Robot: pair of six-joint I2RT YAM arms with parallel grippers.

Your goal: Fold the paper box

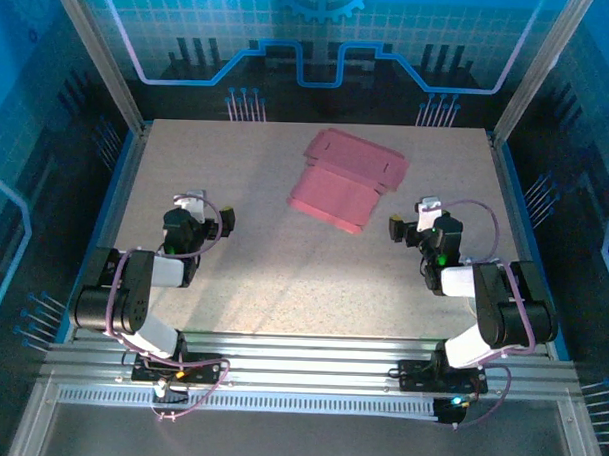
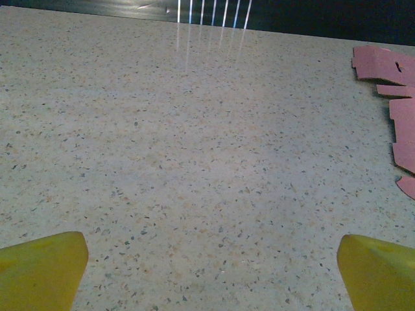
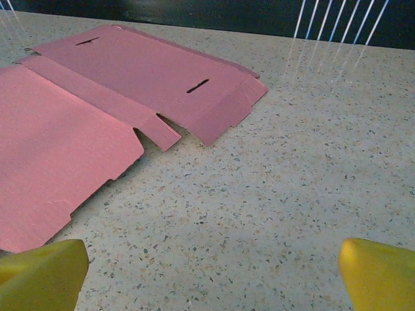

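The paper box (image 1: 348, 178) is a flat pink die-cut sheet with flaps and two slots, lying unfolded on the far middle of the table. Its flap edges show at the right of the left wrist view (image 2: 399, 97); its panels spread across the upper left of the right wrist view (image 3: 97, 110). My left gripper (image 1: 203, 216) hovers at the left, well apart from the sheet, open, its yellow fingertips (image 2: 42, 269) wide over bare table. My right gripper (image 1: 413, 220) sits near right of the sheet, open, yellow fingertips (image 3: 379, 272) apart with nothing between them.
The speckled beige table (image 1: 283, 277) is bounded by aluminium frame posts and blue side panels. A metal rail (image 1: 300, 348) runs along the near edge by the arm bases. Bundles of white lines are printed on the far wall (image 1: 247, 106).
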